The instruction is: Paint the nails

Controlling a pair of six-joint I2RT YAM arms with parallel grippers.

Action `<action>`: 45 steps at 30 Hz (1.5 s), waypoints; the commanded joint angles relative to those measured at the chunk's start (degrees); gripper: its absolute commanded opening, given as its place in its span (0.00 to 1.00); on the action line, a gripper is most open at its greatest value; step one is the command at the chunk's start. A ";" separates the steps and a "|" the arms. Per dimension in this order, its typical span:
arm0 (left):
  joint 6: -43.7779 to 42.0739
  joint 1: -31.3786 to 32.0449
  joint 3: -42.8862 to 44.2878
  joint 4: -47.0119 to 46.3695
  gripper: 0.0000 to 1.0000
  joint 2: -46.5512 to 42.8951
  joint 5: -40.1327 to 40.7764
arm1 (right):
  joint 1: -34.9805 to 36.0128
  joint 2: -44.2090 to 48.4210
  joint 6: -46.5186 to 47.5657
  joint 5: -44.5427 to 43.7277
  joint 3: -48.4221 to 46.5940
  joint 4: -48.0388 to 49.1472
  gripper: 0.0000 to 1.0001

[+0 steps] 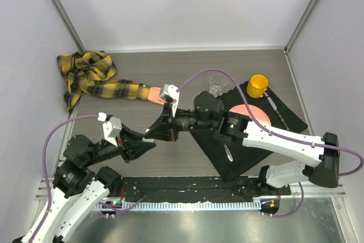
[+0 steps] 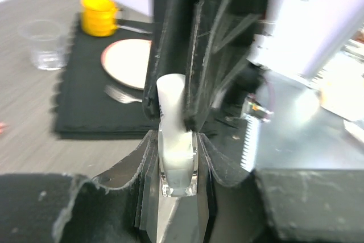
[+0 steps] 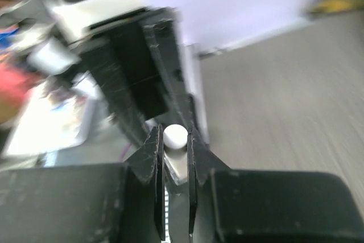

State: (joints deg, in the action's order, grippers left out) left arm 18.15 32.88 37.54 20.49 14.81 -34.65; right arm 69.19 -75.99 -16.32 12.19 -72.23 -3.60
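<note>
Grey table (image 1: 142, 66) | left pincer (image 1: 151, 139) grips bottle (image 2: 178, 166) | right pincer (image 3: 173, 151) clamps cap (image 2: 170, 98)

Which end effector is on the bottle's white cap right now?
The right end effector: it pinches the white cap, while the left end effector clamps the clear bottle by its body.

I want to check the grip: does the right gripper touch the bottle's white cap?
Touching. The right wrist view shows the right gripper closed tight on the white cap, with no gap on either side.
</note>
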 commanded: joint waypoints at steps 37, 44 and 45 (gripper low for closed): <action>-3.21 0.16 2.54 -2.12 0.00 0.31 4.94 | 12.46 -7.68 -12.34 -44.44 -17.16 -20.75 0.49; -2.95 0.16 2.45 -2.21 0.00 -0.22 4.34 | 12.38 -7.26 -10.34 -41.37 -14.62 -18.74 0.13; -2.77 0.16 2.36 -2.82 0.00 -0.22 3.72 | 12.46 -6.38 -8.75 -40.84 -13.65 -17.25 0.03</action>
State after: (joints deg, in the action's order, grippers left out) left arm 15.84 32.88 37.85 21.71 15.51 -29.58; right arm 81.82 -84.64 -28.38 -26.92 -87.26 -22.96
